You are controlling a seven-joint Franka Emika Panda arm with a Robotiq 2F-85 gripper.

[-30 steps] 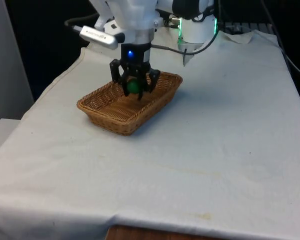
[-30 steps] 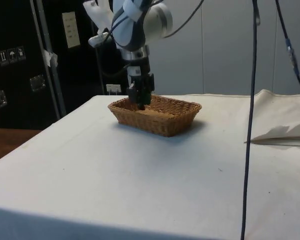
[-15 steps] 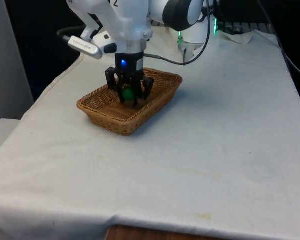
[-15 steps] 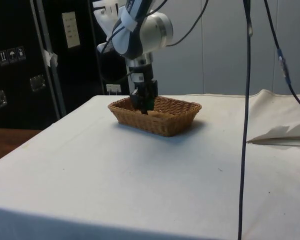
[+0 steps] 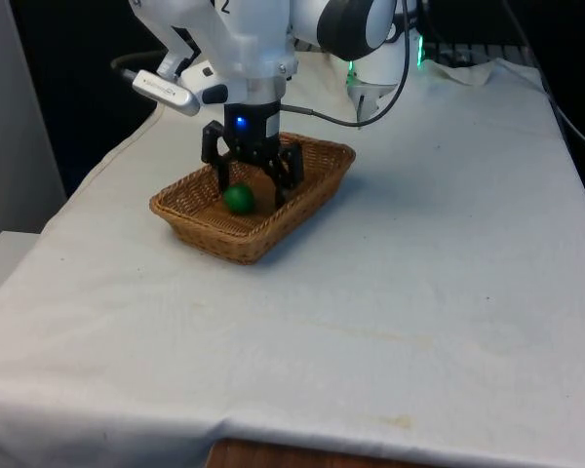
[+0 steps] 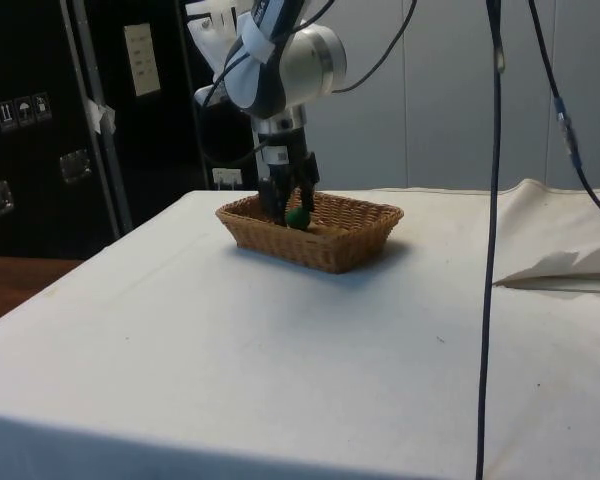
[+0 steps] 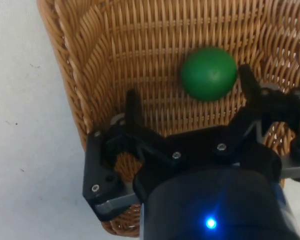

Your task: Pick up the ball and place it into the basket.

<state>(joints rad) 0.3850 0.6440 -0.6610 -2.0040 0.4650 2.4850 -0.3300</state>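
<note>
Jaws spread wide, the gripper (image 5: 251,185) hung over the ball (image 5: 238,199) in the basket (image 5: 317,190), left of centre; a straight lift would clear the rim.

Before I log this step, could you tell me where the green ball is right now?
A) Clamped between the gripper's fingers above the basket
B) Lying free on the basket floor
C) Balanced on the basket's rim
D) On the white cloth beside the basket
B: the green ball rests on the woven floor of the basket, with the gripper open above it and its fingers apart.
</note>
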